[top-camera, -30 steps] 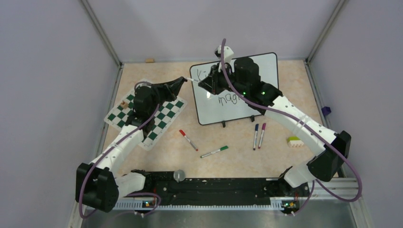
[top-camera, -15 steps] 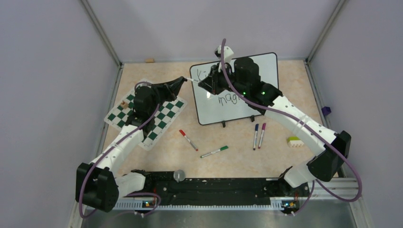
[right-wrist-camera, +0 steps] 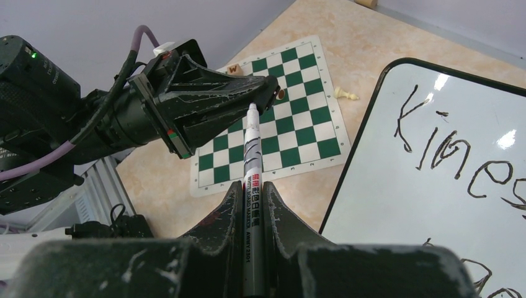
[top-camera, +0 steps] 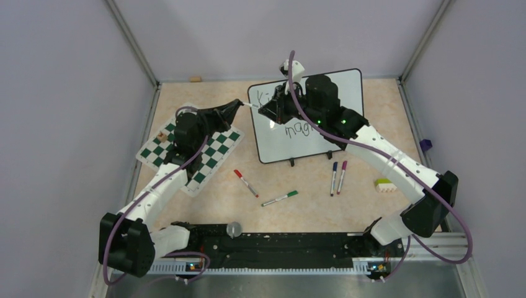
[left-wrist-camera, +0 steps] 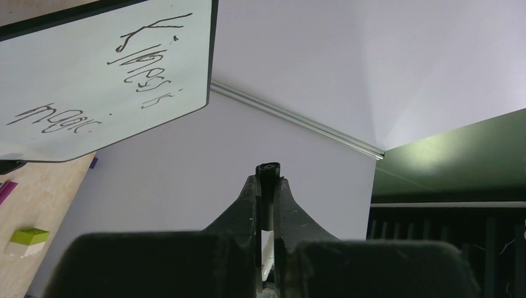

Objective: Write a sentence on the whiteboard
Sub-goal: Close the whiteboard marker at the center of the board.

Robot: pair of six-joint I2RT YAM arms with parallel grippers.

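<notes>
The whiteboard [top-camera: 347,87] stands tilted at the back middle on its black feet. The sentence [top-camera: 298,130] is on it in black, roughly "Kiness is magic", partly hidden by my right arm; it also shows in the left wrist view [left-wrist-camera: 146,77] and the right wrist view [right-wrist-camera: 459,155]. My right gripper [top-camera: 263,110] [right-wrist-camera: 251,189] is shut on a white marker [right-wrist-camera: 251,155] at the board's left edge. My left gripper [top-camera: 239,104] [left-wrist-camera: 268,180] is shut on the black marker cap [left-wrist-camera: 268,171]. The marker's tip meets the cap at the left fingertips [right-wrist-camera: 270,87].
A green-and-white chess mat [top-camera: 192,149] lies under the left arm, with a small chess piece [right-wrist-camera: 345,94] on it. A red marker [top-camera: 246,183], a green marker [top-camera: 279,198], and blue [top-camera: 334,177] and purple [top-camera: 342,177] markers lie in front of the board. A green-white block [top-camera: 384,185] sits right.
</notes>
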